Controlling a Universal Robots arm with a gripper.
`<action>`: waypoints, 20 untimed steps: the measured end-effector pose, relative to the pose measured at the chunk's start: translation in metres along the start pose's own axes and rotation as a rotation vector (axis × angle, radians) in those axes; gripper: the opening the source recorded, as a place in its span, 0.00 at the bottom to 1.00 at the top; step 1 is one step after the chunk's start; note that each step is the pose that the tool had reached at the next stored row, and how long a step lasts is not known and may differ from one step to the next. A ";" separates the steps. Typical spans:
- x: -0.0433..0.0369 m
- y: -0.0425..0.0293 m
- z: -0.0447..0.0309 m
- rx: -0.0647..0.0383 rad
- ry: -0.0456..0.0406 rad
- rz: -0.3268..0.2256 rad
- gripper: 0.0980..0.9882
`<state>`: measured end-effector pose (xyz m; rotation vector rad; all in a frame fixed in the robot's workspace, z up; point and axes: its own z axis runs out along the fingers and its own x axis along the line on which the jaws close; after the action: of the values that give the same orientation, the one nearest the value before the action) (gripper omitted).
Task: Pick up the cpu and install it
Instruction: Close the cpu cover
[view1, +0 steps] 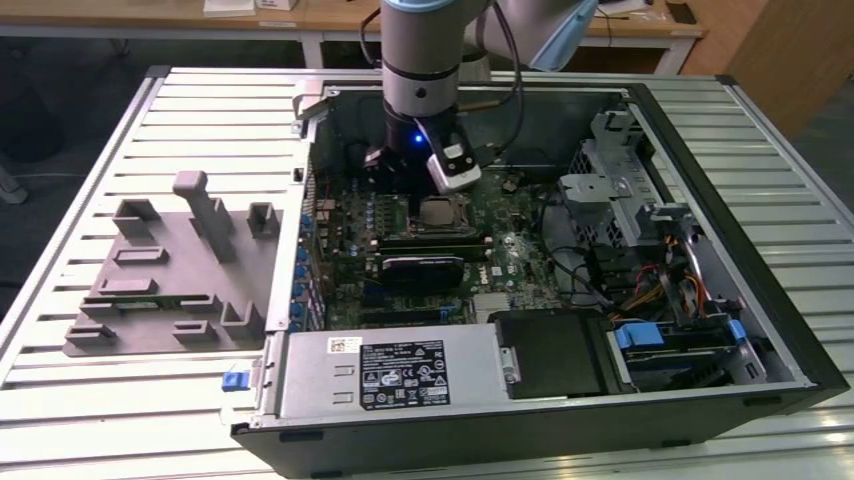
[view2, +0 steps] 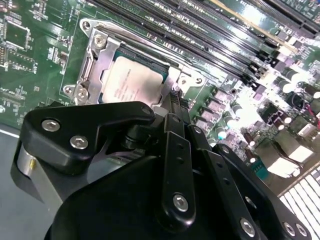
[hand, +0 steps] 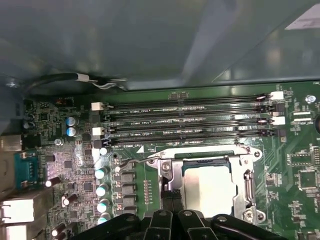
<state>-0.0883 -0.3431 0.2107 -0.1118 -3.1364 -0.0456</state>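
One small, square, silver-topped cpu (view2: 132, 82) lies flat in the metal-framed socket (view2: 95, 55) on the green motherboard (view2: 35, 65), beside its long black memory slots (view2: 200, 25). The black pincer (view2: 175, 97), tips pressed together and holding nothing, hovers at the cpu's edge.

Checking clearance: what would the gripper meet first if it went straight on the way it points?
Probably the metal socket frame at the cpu's edge, just ahead of the gripper; depth is unclear, so it might be the cpu itself.
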 end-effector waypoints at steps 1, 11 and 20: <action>0.0000 0.0000 -0.0017 0.000 -0.0001 0.000 0.01; 0.0001 0.0005 -0.0163 0.000 -0.0008 0.000 0.01; -0.0020 0.0006 -0.0164 0.000 -0.0008 0.000 0.01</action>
<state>-0.0863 -0.3431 0.2271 -0.1119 -3.1372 -0.0456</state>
